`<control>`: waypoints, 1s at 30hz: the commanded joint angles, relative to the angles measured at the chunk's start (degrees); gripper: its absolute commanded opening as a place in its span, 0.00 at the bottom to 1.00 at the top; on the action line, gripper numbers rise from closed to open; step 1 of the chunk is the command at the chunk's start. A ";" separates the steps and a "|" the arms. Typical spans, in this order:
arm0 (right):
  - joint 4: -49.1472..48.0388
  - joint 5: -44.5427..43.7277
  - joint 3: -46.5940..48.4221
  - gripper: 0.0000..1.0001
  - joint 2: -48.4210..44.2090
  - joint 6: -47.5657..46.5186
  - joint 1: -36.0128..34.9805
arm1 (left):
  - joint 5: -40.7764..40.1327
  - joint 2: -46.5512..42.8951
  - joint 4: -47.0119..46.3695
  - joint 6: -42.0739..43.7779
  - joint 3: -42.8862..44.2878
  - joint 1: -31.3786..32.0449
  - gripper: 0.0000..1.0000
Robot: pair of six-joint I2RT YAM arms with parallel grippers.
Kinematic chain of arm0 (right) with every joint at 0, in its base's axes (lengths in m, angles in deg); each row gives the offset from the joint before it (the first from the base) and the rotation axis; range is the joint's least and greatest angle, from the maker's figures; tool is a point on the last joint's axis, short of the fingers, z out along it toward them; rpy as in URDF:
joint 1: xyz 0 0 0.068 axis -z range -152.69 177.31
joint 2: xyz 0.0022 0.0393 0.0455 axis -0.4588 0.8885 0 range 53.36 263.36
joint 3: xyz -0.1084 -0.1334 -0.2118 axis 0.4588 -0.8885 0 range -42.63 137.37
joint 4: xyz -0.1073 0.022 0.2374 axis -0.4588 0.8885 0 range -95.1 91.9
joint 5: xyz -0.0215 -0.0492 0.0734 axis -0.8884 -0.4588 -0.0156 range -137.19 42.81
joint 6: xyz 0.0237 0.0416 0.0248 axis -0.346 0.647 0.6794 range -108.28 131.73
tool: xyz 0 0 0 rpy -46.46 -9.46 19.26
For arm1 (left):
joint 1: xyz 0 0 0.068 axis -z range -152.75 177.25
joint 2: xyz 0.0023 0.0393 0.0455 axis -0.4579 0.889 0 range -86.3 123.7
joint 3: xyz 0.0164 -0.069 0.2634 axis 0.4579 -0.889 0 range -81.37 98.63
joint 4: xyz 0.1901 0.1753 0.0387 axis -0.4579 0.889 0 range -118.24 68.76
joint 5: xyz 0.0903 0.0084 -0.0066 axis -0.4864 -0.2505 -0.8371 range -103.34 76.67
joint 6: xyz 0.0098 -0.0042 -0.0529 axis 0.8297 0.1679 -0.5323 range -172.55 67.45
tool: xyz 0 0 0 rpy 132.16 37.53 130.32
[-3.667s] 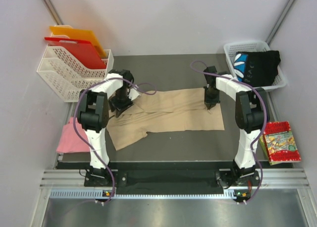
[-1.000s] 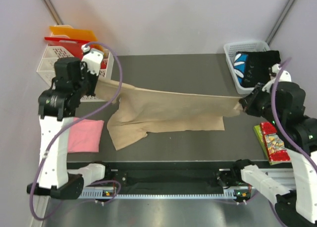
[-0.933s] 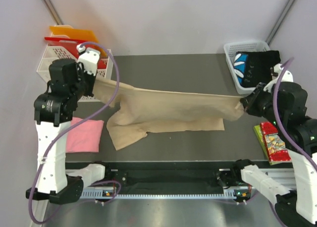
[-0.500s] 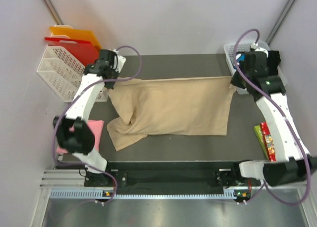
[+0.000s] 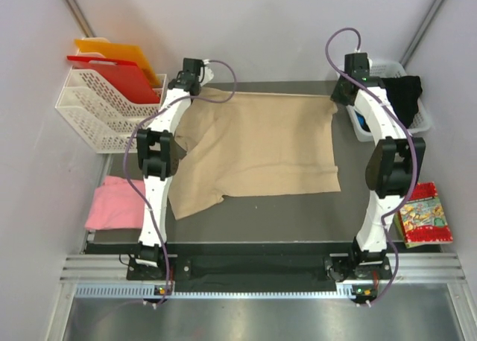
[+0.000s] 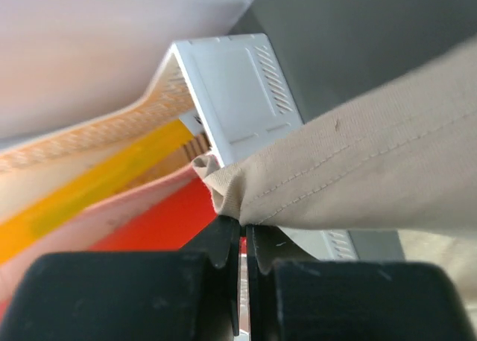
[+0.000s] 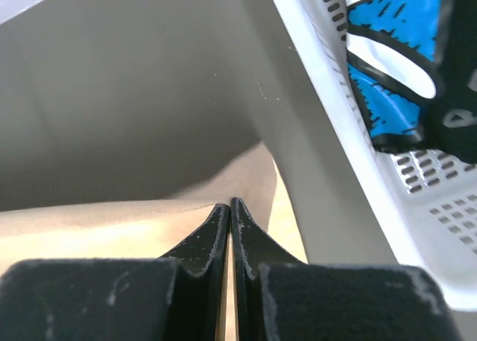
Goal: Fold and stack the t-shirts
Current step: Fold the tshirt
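The beige t-shirt (image 5: 261, 144) lies spread over the dark table, its far edge stretched straight along the back. My left gripper (image 5: 201, 86) is shut on its far left corner; in the left wrist view the hem (image 6: 358, 170) bunches at the closed left gripper (image 6: 240, 225). At the shirt's far right corner my right gripper (image 5: 337, 97) is shut on the cloth (image 7: 112, 222), and the right gripper (image 7: 229, 205) has its jaws pressed together. The pink t-shirt (image 5: 112, 203) lies folded at the table's left edge. The black t-shirt (image 5: 402, 95) with blue-and-white print (image 7: 395, 73) lies in the basket.
A white basket (image 5: 423, 121), whose wall (image 7: 350, 132) is close to my right gripper, stands at the back right. A white rack (image 5: 89, 110) with a red board (image 5: 119, 77) and an orange one sits back left. A colourful packet (image 5: 421, 214) lies right of the table.
Both arms have carried the beige shirt's held edge from a raised stretch out to the back of the table, and the shirt now lies spread flat. Both grips stay shut.
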 commanded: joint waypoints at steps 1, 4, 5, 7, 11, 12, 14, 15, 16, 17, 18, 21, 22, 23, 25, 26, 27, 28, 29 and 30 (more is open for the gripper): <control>-2.54 -2.36 5.12 0.00 1.33 -1.55 1.95 | -8.93 -0.42 -13.60 9.60 -1.85 -0.66 0.00; -2.89 -2.19 3.98 0.00 1.95 -1.73 2.04 | -11.03 0.90 -14.30 6.80 -1.94 -1.89 0.02; -2.98 -2.01 3.72 0.00 2.04 -1.82 2.04 | -11.91 1.25 -16.13 6.00 -1.77 -2.15 0.02; -3.24 -1.48 3.37 0.00 2.13 -2.08 2.12 | -15.07 1.95 -18.95 3.71 -1.33 -2.77 0.02; -3.77 -0.43 3.28 0.00 2.48 -2.17 2.30 | -17.89 0.38 -25.63 0.63 -1.50 -3.21 0.03; -3.85 0.01 3.28 0.00 2.65 -2.17 2.39 | -17.98 -0.06 -26.08 -0.33 -1.68 -3.21 0.04; -3.94 0.80 2.84 0.00 2.83 -2.17 2.65 | -17.02 -1.38 -25.48 -1.30 -2.99 -3.21 0.04; -4.12 1.41 2.49 0.00 2.74 -2.43 2.74 | -16.58 -1.82 -23.21 -2.26 -3.61 -3.12 0.04; -4.12 1.76 2.23 0.00 2.83 -2.70 2.74 | -15.97 -2.26 -21.62 -2.71 -4.40 -3.12 0.04; -4.12 2.03 1.35 0.00 2.83 -2.79 2.83 | -14.92 -3.66 -20.65 -2.97 -6.93 -3.12 0.04; -4.21 2.29 1.08 0.00 2.74 -2.87 2.91 | -13.86 -4.45 -19.59 -3.67 -8.17 -3.12 0.04; -4.12 2.91 -0.58 0.00 2.48 -2.96 4.74 | -9.03 -8.76 -13.44 -4.03 -15.11 -3.12 0.04; -4.03 2.82 -1.02 0.00 2.22 -3.31 4.85 | -7.45 -9.72 -10.73 -4.03 -16.61 -3.12 0.04; -4.03 2.74 -2.33 0.00 1.43 -3.49 4.94 | -7.00 -11.82 -10.09 -4.29 -19.75 -3.12 0.04; -4.03 2.65 -4.18 0.00 0.37 -3.58 5.02 | -5.68 -13.77 -7.65 -4.47 -22.32 -3.12 0.04; -3.94 2.56 -6.11 0.00 -0.76 -3.66 4.94 | -5.50 -15.34 -6.41 -4.99 -23.81 -3.12 0.04; -2.81 2.39 -6.82 0.00 -1.12 -3.58 4.94 | -3.94 -16.14 -4.66 -6.13 -24.18 -3.12 0.04; -2.02 2.30 -7.53 0.00 -1.39 -3.49 4.85 | -3.31 -16.67 -0.55 -6.84 -24.18 -3.12 0.04; -1.31 2.12 -9.27 0.00 -1.91 -3.49 4.68 | -2.87 -17.72 1.23 -7.45 -24.01 -3.04 0.04; -0.35 2.12 -10.42 0.00 -2.26 -3.40 4.59 | -1.65 -18.08 3.42 -8.85 -24.00 -2.78 0.04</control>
